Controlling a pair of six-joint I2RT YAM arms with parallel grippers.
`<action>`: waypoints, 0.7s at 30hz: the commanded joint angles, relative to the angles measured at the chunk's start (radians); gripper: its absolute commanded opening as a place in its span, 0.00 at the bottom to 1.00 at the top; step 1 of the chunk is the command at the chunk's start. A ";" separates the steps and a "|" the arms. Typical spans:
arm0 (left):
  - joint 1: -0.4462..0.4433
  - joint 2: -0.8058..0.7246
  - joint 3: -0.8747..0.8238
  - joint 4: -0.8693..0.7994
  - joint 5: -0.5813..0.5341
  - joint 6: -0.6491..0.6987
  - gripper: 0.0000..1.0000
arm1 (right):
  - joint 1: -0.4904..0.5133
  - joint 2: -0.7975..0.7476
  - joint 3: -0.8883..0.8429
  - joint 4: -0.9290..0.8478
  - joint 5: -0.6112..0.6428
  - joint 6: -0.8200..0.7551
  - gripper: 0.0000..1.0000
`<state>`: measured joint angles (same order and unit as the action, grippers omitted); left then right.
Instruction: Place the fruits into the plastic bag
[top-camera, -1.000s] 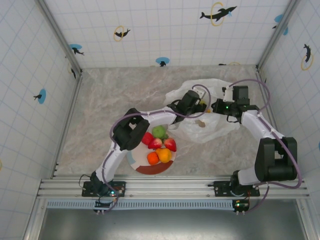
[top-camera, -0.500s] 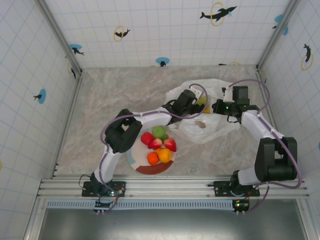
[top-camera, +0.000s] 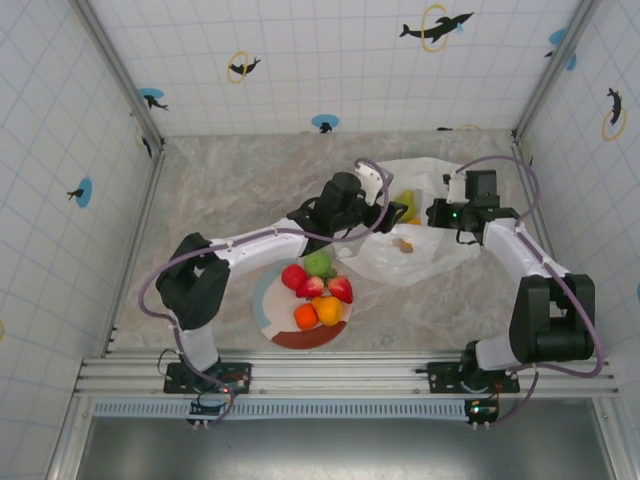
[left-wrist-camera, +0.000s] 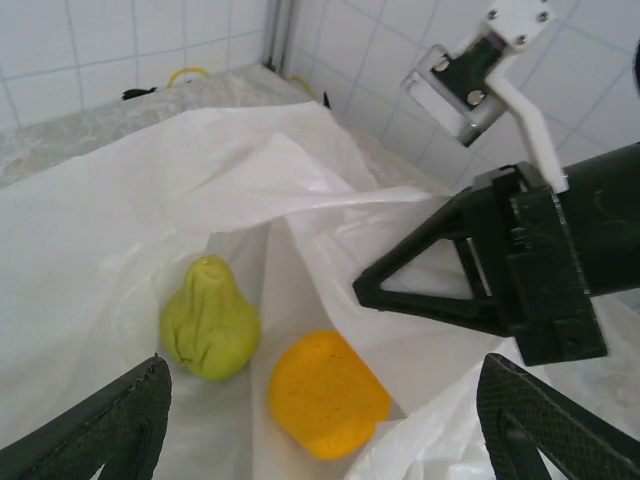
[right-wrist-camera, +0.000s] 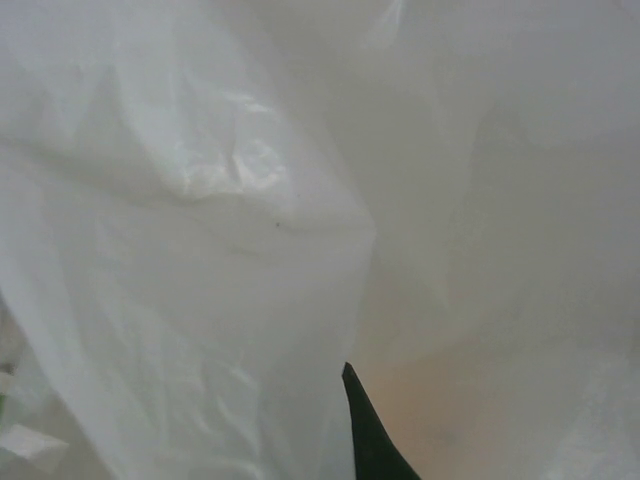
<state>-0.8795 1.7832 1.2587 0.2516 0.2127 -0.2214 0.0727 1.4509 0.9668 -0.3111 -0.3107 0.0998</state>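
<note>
Left claw (top-camera: 388, 208) is seen released and empty, its fingers (left-wrist-camera: 120, 425) spread wide just over the mouth of the bag (top-camera: 430, 260), which lies on the table (top-camera: 230, 190) beyond the plate (top-camera: 285, 338). Right claw (top-camera: 432, 213) is clenched. A fold of the bag's rim appears to be pinched in it and lifted, though the pinch itself is veiled by film in that claw's own camera.

The step in hand is judged to be the fetching of the next fruit. It is best done if the left claw is drawn straight back out of the opening, so that no film is snagged, and only then swung to the plate. Meanwhile the rim should be held high and taut by the right claw. A fruit at the pile's edge should be taken and gripped across its middle, since round toys are easily squeezed out.

Inside the bag two pieces are counted: one pear (left-wrist-camera: 208, 320) and one orange-yellow piece (left-wrist-camera: 328, 395). On the plate six are counted: one green apple (top-camera: 319, 263), one red apple (top-camera: 293, 276), two strawberries (top-camera: 341, 290) and two oranges (top-camera: 328, 309).
</note>
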 joint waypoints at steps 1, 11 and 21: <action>0.007 -0.113 -0.068 0.015 0.061 -0.039 0.80 | 0.004 0.038 0.093 -0.095 0.049 -0.130 0.03; 0.076 -0.402 -0.345 -0.185 -0.132 -0.191 0.81 | 0.026 0.125 0.226 -0.204 0.096 -0.271 0.02; 0.113 -0.693 -0.573 -0.508 -0.270 -0.295 0.84 | 0.094 0.169 0.241 -0.236 0.158 -0.237 0.02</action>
<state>-0.7696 1.1522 0.7132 -0.1146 -0.0235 -0.4625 0.1646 1.6032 1.1683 -0.5129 -0.1810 -0.1478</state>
